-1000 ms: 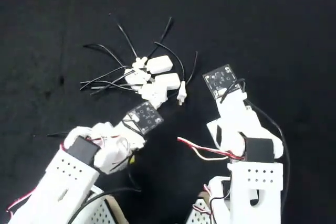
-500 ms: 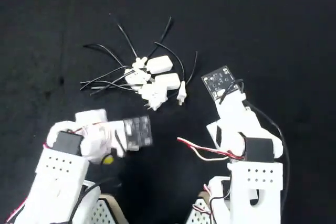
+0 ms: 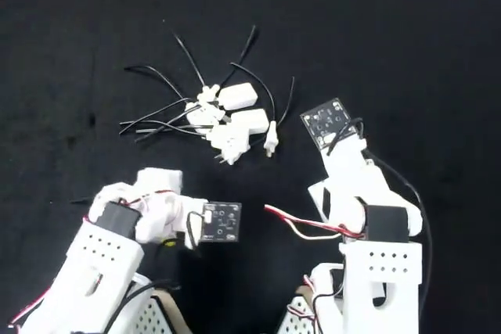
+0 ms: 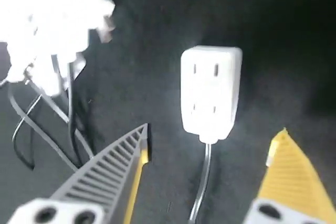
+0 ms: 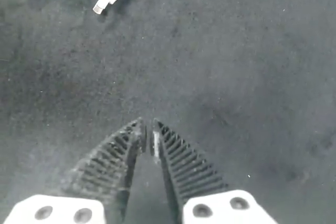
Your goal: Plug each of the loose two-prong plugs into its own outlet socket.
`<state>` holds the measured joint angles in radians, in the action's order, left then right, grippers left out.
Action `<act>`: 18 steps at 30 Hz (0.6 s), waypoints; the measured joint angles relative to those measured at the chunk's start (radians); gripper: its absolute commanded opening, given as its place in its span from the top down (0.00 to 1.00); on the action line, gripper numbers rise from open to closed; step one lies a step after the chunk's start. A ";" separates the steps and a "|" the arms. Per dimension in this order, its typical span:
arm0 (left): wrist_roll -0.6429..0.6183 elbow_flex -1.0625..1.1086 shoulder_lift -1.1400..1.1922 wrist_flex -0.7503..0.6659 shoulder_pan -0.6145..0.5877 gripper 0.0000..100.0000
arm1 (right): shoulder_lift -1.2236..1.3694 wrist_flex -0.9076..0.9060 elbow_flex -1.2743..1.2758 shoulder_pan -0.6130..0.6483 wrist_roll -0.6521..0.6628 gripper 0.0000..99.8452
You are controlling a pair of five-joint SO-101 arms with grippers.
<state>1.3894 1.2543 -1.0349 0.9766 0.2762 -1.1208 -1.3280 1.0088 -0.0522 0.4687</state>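
Facing outlet socket, left hand gapes.

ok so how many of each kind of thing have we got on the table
white rounded plastic outlet blocks: 3
small white plugs on black cords: about 4, tangled together
total: about 7

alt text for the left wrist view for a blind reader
A white plastic outlet block with two pairs of slots lies on the black cloth, framed between the fingers of the open left gripper, touching neither. Nearby, a tangle of white plugs and thin black wires.
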 measured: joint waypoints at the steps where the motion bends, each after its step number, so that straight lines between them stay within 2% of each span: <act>1: 0.000 0.006 0.018 -0.026 0.005 0.65 | 0.000 0.000 0.000 0.000 0.000 0.98; 7: 0.003 0.011 0.235 -0.183 0.014 0.65 | 0.000 0.003 0.000 0.000 0.000 0.98; 10: -0.055 -0.023 0.373 -0.207 0.014 0.65 | 0.000 0.032 0.028 0.000 0.000 0.98; 13: -0.127 -0.092 0.466 -0.169 0.014 0.73 | 0.000 0.052 0.044 0.000 0.000 0.98; 18: -0.310 -0.163 0.496 -0.078 0.014 0.89 | 0.000 0.055 0.048 0.000 0.000 0.98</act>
<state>1.0794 1.0917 -0.5393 0.8984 0.2900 -1.1208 -1.2727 1.0564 -0.0522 0.4687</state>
